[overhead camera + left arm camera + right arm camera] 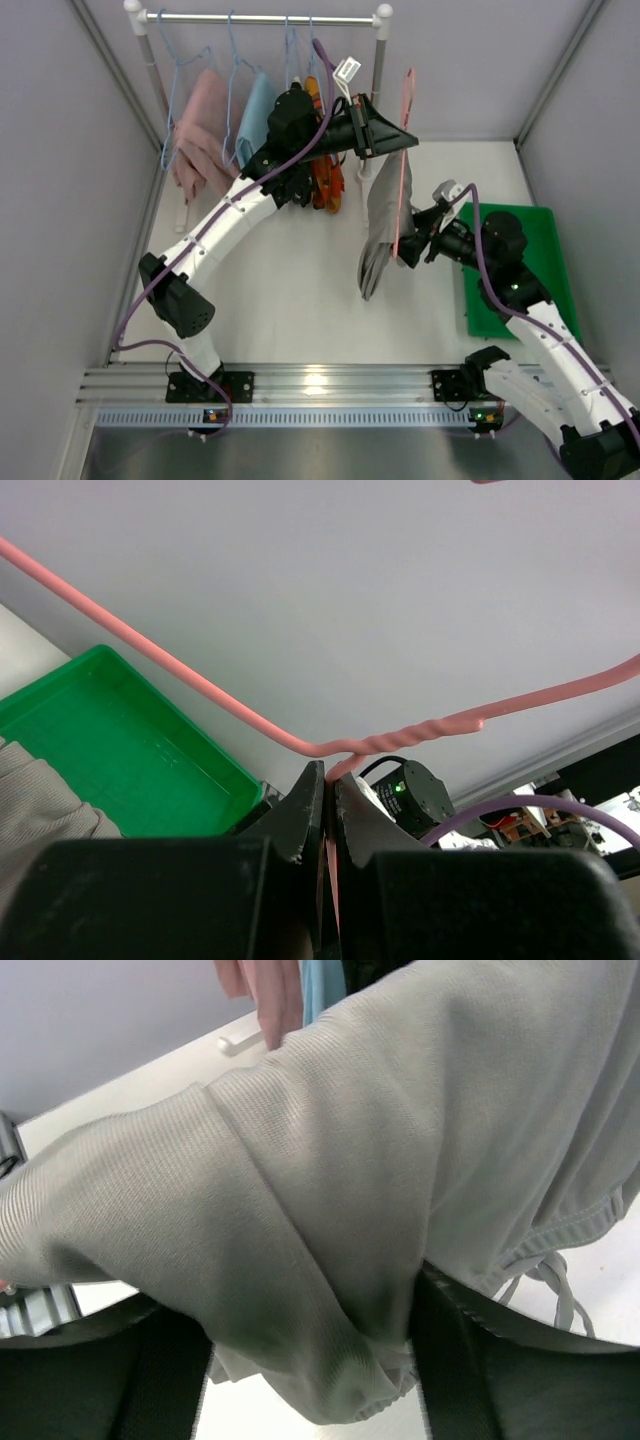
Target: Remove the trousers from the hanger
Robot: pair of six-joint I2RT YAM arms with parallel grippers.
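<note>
The grey trousers (383, 215) are draped over a pink wire hanger (406, 110) held in the air off the rail (265, 17), above the white table (290, 290) and just left of the green tray (545, 225). In the top view the hanger's long axis runs from far to near, and the cloth sags off it toward me and to the left.

My left gripper (328, 780) has its jaws together, pinching the hanger wire below the twisted neck. My right gripper (408, 243) is much the nearer to the cloth and comes at it from the tray side. Its wrist view shows a thick grey fold filling the gap between the fingers (455, 1360). They are not pinching it yet.

I judge the pull should go rightward, across the hanger's axis, toward the tray. The orange-red pair (322, 180) hangs on the rail behind my left arm.
</note>
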